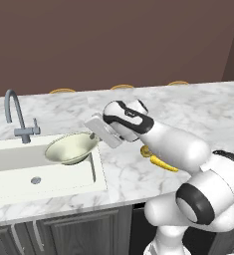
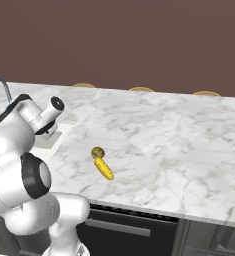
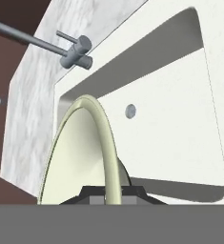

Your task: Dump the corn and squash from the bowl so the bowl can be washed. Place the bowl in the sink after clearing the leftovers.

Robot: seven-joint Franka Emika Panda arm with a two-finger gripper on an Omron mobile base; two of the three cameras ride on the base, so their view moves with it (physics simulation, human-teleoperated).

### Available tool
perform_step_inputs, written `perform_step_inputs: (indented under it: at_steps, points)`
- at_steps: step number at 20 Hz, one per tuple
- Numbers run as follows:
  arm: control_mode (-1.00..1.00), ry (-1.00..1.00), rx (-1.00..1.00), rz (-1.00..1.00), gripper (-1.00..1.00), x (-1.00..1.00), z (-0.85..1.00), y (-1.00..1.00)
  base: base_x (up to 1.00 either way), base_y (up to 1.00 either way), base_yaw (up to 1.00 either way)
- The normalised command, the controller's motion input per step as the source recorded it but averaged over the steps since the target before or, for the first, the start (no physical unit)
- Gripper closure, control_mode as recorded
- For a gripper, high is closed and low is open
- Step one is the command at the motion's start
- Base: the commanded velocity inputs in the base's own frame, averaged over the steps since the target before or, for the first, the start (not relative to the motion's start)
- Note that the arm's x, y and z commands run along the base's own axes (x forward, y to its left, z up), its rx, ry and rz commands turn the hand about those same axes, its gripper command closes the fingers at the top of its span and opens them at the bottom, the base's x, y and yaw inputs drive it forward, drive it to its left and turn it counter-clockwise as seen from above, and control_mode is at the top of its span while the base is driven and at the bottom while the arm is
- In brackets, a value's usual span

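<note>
One bowl hangs tilted over the right end of the sink, its open side turned toward the far left, above the basin and not resting on its floor as far as the left base view lets me judge. The hand is pinching the bowl's rim: in the hand view the thin pale rim runs straight down between the two dark fingertips, which are pressed tight against it from either side. The bowl's inside looks bare in both the left base view and the hand view.

One sink is set into the marble desk, a white rectangular basin with one round drain hole in its floor. One grey gooseneck faucet stands at its far edge, with a small lever on its side.

One corn cob lies on the desk to the right of the sink, well apart from the bowl. One squash, a small brownish-olive lump, sits just at the corn's far end, touching it or very nearly so. In the left base view most of the pair shows, just below the forearm.
</note>
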Motion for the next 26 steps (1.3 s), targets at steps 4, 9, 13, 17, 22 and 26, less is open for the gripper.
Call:
perform_step_inputs:
  at_steps: [4, 9, 13, 17, 22, 26]
  points:
    - [-1.0, 0.0, -0.01, 0.0, 1.0, 0.06, -0.09, 0.16, 0.0, 0.0, 0.0]
    - [-1.0, 0.0, -0.07, 0.0, 1.0, 0.07, -0.31, 0.36, 0.0, 0.0, 0.0]
    - [-1.0, 0.0, -0.01, -0.06, 1.0, 0.1, -0.21, 0.48, 0.0, 0.0, 0.0]
    - [-1.0, 0.0, 0.0, -0.15, 1.0, 0.11, -0.26, 0.48, 0.0, 0.0, 0.0]
    - [-1.0, 0.0, 0.0, -0.14, 1.0, 0.17, -0.16, 0.27, 0.0, 0.0, 0.0]
    - [-1.0, 0.04, -0.02, 0.0, 1.0, 0.0, -0.13, 0.05, 0.0, 0.0, 0.0]
